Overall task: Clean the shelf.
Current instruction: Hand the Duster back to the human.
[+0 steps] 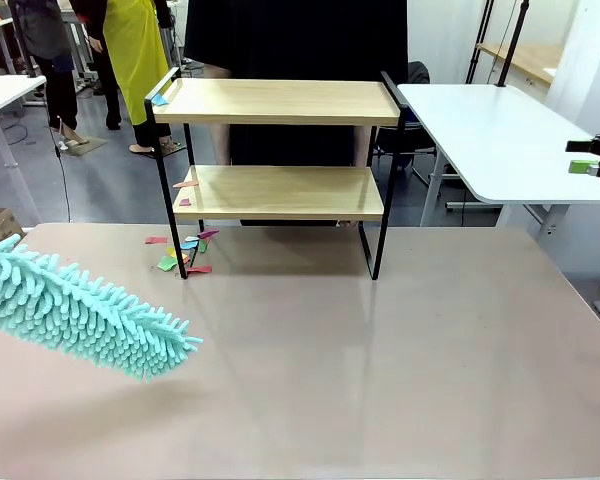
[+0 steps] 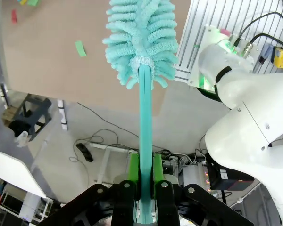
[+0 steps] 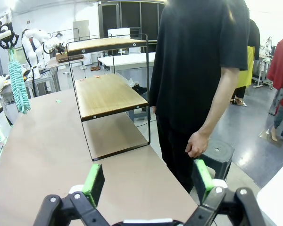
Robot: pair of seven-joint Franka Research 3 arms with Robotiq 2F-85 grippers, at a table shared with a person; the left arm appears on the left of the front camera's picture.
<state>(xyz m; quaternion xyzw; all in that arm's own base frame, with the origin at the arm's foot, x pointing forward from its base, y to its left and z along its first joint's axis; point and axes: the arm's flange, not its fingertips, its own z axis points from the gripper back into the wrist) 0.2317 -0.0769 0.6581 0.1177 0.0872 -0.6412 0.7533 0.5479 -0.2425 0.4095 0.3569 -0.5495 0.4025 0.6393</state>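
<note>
The jaws of the left gripper (image 2: 145, 181) are seen clamped on the slim teal handle of a duster (image 1: 75, 310), while those of the right gripper (image 3: 148, 181) are spread wide with nothing between them. The shelf (image 1: 275, 175) is found standing at the far edge of the brown table (image 1: 380, 380), just in front of a person in black (image 3: 198, 70). Two pale wooden boards are carried in a thin black wire frame with raised side rails; it is judged light and rigid, easily nudged or tipped, so if steadying is wanted, a frame post or rail would be the place to be gripped. The boards look smooth and flat, with small coloured scraps (image 1: 185, 250) lying on their left ends and scattered on the table by the left foot. The duster head is a fluffy, soft chenille brush, expected to bend and drag such scraps along easily; its handle looks stiff and smooth.
</note>
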